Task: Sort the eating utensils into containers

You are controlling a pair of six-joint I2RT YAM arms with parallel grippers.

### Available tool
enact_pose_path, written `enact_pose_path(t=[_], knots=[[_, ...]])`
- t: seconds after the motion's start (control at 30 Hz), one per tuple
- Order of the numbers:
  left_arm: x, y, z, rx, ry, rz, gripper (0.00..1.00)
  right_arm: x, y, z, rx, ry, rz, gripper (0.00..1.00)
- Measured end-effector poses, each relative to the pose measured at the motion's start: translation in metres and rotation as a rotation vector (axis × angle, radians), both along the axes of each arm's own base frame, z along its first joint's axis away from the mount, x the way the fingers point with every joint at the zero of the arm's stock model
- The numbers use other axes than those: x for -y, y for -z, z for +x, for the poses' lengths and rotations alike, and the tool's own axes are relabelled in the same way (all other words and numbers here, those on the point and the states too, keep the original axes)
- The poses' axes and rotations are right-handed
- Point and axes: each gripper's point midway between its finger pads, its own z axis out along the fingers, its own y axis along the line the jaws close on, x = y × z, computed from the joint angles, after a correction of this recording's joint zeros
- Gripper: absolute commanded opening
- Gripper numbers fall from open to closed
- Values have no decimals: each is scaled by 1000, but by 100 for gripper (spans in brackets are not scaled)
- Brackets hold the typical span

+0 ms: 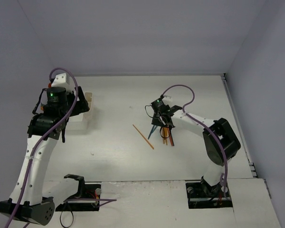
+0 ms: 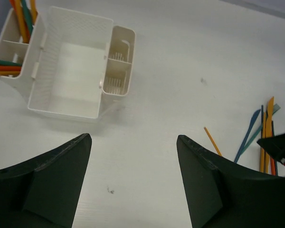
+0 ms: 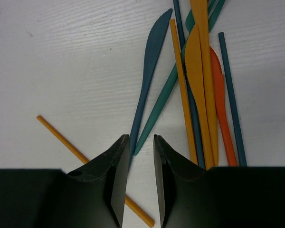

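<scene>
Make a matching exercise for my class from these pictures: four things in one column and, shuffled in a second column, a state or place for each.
Things
A. left hand
B. lone orange stick
C. large middle bin
D. blue knife

States or places
1. empty
2. lies in the pile of utensils
3. open, holding nothing
4. lies apart from the pile

Pairs: A-3, B-4, C-1, D-2
</scene>
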Motion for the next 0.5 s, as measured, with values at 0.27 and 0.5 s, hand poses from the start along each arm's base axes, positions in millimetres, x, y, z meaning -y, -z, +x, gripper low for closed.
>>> enact_pose_path(t=[0.27,0.5], knots=[[28,13,-15,-47,119,-17,70,1,30,15,-27,158,-20,25],[48,27,-22,-89,196,-32,70,10,37,22,-17,231,-45,24]])
